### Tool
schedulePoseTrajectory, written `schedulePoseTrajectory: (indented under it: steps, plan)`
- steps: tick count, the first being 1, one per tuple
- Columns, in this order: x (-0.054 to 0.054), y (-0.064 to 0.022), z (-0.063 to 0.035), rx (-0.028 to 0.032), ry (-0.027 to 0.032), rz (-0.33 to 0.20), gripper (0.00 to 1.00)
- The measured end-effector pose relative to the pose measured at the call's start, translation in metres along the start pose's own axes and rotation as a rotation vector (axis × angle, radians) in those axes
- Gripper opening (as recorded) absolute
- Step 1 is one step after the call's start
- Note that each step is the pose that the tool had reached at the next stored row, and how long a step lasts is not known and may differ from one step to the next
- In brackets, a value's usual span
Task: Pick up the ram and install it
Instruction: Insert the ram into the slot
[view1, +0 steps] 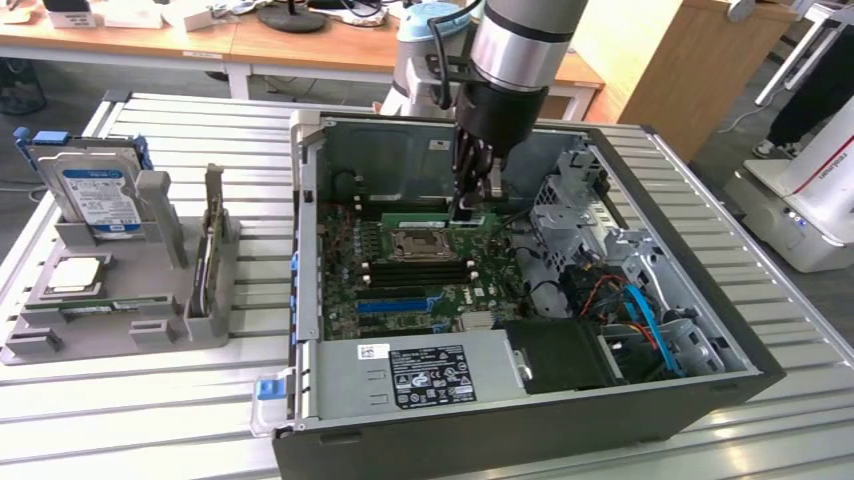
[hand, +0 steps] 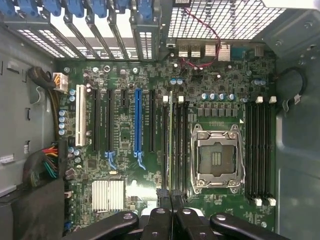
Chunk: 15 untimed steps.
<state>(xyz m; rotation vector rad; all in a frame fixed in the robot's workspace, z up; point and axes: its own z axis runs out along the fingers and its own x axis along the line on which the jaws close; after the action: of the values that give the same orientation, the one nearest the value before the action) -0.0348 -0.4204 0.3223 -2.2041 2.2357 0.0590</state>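
pincer (view1: 467, 210) deep inside open-topped case (view1: 534, 425), drive cage (view1: 567, 200) and cables (view1: 643, 312) close beside

The ram (hand: 170, 140) — one end hidden inside the tool (hand: 171, 200).

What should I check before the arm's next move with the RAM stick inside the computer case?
1. Is the hand shut on the ram: ok.
2. Does the ram run parallel to the memory slots beside the CPU socket: ok.
3. Is the ram over one exact slot: cannot tell.
4. Is the ram pressed fully home: cannot tell.
5. Are the slot latches open: cannot tell.
6. Is the red wire away from the slots: ok.
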Motion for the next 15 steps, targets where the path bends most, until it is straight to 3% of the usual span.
schedulePoseTrajectory:
  steps: [15]
  plan:
    - [0.001, -0.0005, 0.0187, -0.0001, 0.0002, 0.000, 0.12]
